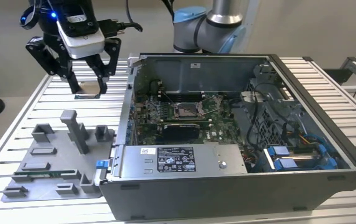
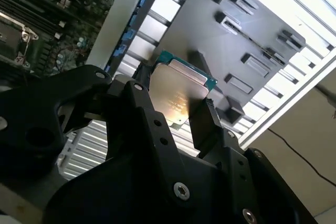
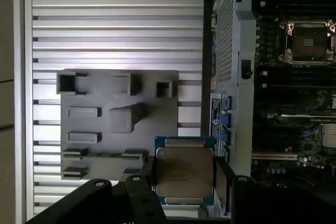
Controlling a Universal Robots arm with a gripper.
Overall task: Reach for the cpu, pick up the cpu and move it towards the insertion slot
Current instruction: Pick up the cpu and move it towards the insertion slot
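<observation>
My gripper (image 1: 89, 89) hangs over the slatted table at the exterior view's left, beside the open computer case. It is shut on the cpu (image 1: 90, 87), a small square chip held by two opposite edges and lifted off the table. Both wrist views show the cpu (image 3: 184, 170) (image 2: 177, 92) with its silvery face between the black fingers (image 3: 221, 181). The insertion slot (image 1: 186, 110) is the silver-framed square socket on the green motherboard inside the case, well to the exterior view's right of the gripper. In the first wrist view the insertion slot (image 3: 308, 40) lies apart from the chip.
A grey fixture plate (image 1: 47, 158) with raised holders lies on the table (image 1: 34, 107) in front of the gripper, with a green memory stick (image 1: 44, 173) in it. The case wall (image 1: 128, 88) rises between gripper and motherboard. The arm's base (image 1: 215, 23) stands behind the case.
</observation>
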